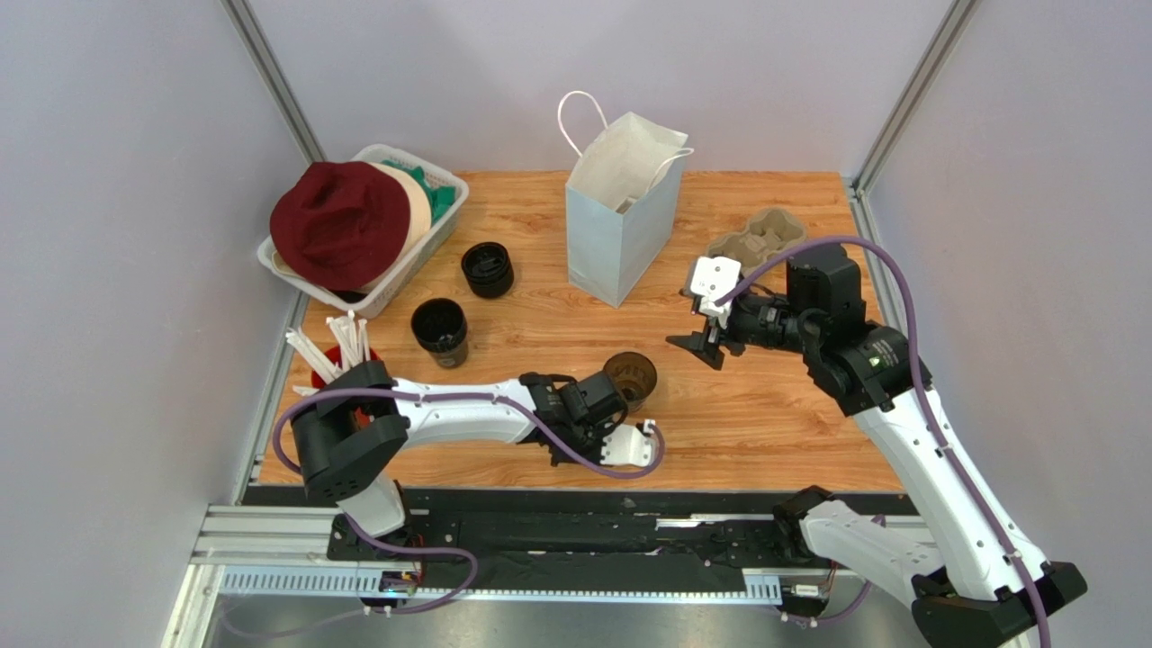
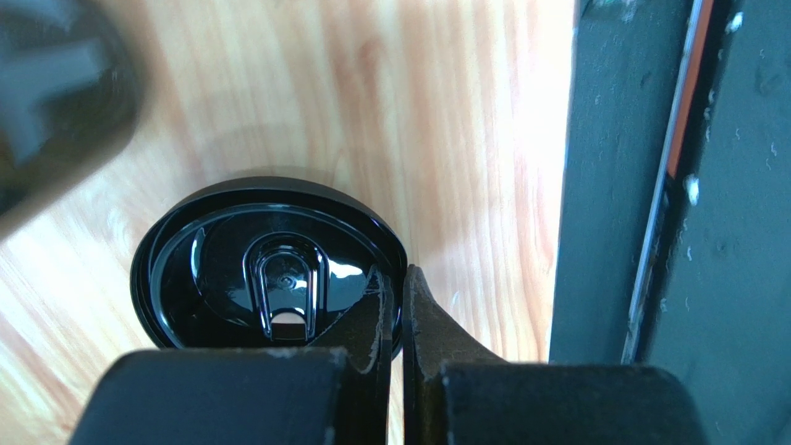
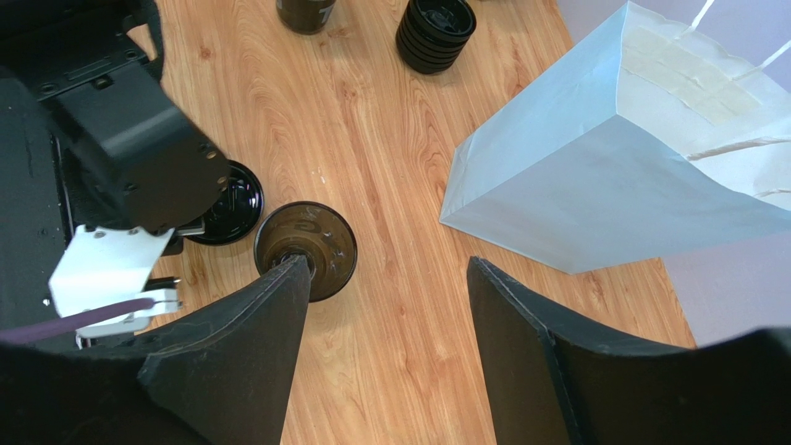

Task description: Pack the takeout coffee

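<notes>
The takeout coffee cup (image 1: 630, 375) is dark with a brownish inside and stands open on the wooden table; it also shows in the right wrist view (image 3: 311, 243). My left gripper (image 1: 602, 400) is low beside the cup on its left, shut on the rim of a glossy black lid (image 2: 269, 269), which also shows in the right wrist view (image 3: 230, 206). The jaws (image 2: 401, 278) pinch the lid's right edge. My right gripper (image 1: 706, 344) is open and empty above the table between the cup and the pale-blue paper bag (image 1: 619, 203); its fingers (image 3: 385, 264) frame bare wood.
A second dark cup (image 1: 440, 331) and a stack of black lids (image 1: 487, 270) stand left of the bag. The red cup of white straws (image 1: 338, 362) is at the left edge. A white bin with hats (image 1: 363, 223) is far left, and the pulp tray (image 1: 757, 243) is far right.
</notes>
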